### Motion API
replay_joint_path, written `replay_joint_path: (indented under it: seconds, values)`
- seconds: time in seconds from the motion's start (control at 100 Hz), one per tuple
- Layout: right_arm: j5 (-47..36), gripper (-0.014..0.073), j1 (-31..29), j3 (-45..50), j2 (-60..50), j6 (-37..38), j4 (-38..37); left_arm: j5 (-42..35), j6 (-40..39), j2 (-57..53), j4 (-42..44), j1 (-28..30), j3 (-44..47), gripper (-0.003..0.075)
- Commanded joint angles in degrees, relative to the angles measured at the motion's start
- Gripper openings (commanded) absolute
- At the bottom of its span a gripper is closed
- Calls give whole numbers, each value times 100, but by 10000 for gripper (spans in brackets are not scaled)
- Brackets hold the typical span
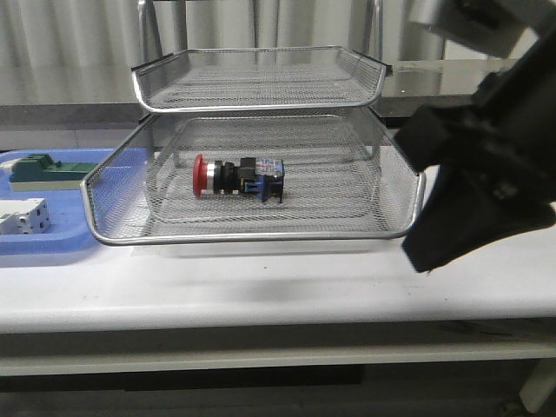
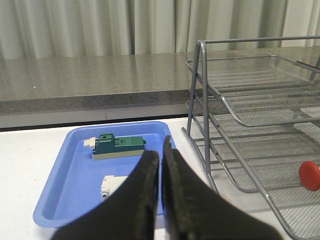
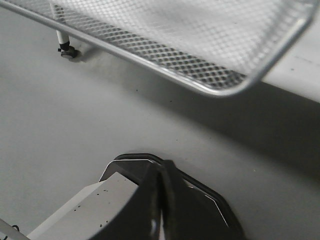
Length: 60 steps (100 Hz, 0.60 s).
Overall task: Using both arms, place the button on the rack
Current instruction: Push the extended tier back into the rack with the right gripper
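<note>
- The button (image 1: pixel 239 177) lies on its side in the middle of the front view, resting on the mesh floor of the rack (image 1: pixel 261 233), in the tier under the top tray.
- Its long axis runs roughly level across the frame: the red mushroom head points toward the left edge, then come the silver ring and black body, and the blue rear block points right.
- In the left wrist view only the red head (image 2: pixel 309 175) shows, at the right edge of the frame, behind the rack's wire and rim (image 2: pixel 235 116).
- The left gripper (image 2: pixel 161 200) fills the lower middle of its own view; its two dark fingers are pressed together with only a thin slit between them and nothing in it.
- Beyond those fingers, in the lower left of that frame, sits a blue tray (image 2: pixel 60 192) with a green block (image 2: pixel 117 145) and a white-grey block (image 2: pixel 114 183) in it. The same tray (image 1: pixel 52 248) is at the left edge of the front view.
- The right gripper (image 3: pixel 161 200) rises from the bottom middle of its view, fingers closed against each other and empty, seen against the grey floor (image 3: pixel 60 115), with a corner of the rack's mesh above it in frame.
- In the front view the right arm (image 1: pixel 486 165) is a big dark bulk on the right side of the frame, clear of the button.
</note>
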Motion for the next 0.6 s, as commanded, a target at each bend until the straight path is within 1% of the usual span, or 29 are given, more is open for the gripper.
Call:
replay_joint_path:
  seconds: [0.0,0.14,0.28,0.59]
  values:
    - [-446,-66,284,-284,211,-81,130,-458,-40,46,-61,14,-159,4]
    - [-666,-66,664,-538,706,-81,124,-458,-40,46,-61,14,-159,4]
    - [-761,-66,892,-872,1167,-81,120,-458,-40,46,-61,14,-159,4]
    - [-802,-66,994,-1548,1896,-81,-217,-458,-40,46,-61,14,-159,4]
